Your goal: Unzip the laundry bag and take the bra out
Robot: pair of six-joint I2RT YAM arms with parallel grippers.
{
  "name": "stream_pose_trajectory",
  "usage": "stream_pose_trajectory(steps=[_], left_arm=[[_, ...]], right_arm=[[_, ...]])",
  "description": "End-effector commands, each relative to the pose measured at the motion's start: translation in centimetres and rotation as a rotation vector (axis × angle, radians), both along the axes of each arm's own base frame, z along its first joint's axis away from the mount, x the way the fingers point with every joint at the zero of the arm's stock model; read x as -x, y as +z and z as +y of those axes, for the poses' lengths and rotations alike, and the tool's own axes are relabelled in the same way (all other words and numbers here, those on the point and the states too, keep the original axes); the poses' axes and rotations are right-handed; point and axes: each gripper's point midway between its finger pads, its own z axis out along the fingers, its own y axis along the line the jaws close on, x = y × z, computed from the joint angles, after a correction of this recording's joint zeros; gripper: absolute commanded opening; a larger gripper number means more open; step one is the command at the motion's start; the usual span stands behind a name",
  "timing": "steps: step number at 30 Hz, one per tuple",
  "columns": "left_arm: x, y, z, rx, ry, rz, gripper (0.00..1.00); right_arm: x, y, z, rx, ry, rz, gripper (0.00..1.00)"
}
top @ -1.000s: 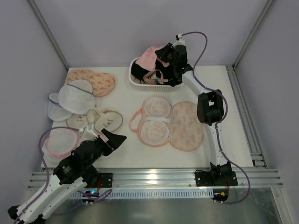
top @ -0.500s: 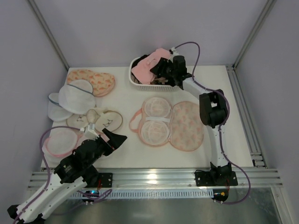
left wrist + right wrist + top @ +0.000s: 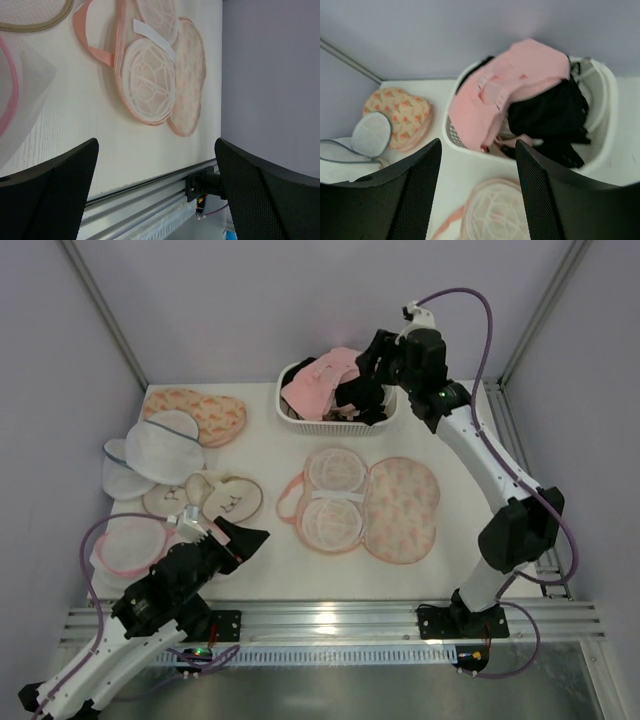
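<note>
Each arm is built from white link shells joined by black joint housings. The left arm (image 3: 160, 595) and the right arm (image 3: 480, 456) are each carried on a black base plate (image 3: 455, 621) fixed to the aluminium rail (image 3: 330, 624). A purple cable (image 3: 462, 290) is looped along each arm, leading away from the rail. The left claw (image 3: 252, 535) and the right claw (image 3: 368, 365) are finished in black. The inner faces of the fingers (image 3: 55, 190) are covered with a fine dotted texture.
</note>
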Motion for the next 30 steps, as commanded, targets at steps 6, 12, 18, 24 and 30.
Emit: stream_pose_trajectory(steps=[6, 12, 18, 24, 30], left_arm=[[-0.6, 0.5, -1.2, -0.002, -0.04, -0.031, 0.99], [-1.3, 0.4, -2.4, -0.023, -0.07, -0.035, 1.0], [-1.8, 0.5, -3.3, -0.022, -0.086, -0.037, 1.0], [-2.0, 0.4, -3.8, -0.017, -0.093, -0.024, 0.99], [-1.9, 0.1, -3.2, -0.034, -0.077, -0.018, 0.99]], right_arm=[[12.0, -15.8, -10.3, 0.23, -0.364, 0.436, 0.64], [20.8, -21.8, -15.2, 0.225, -0.541, 0.538, 0.64], [25.4, -24.7, -18.2, 0.257, -0.67, 0.605, 0.61], [26.7, -29.2, -18.8, 0.296, -0.711, 0.695, 0.58], [27.8, -32.7, -17.8, 0.268, -0.676, 0.774, 0.35]])
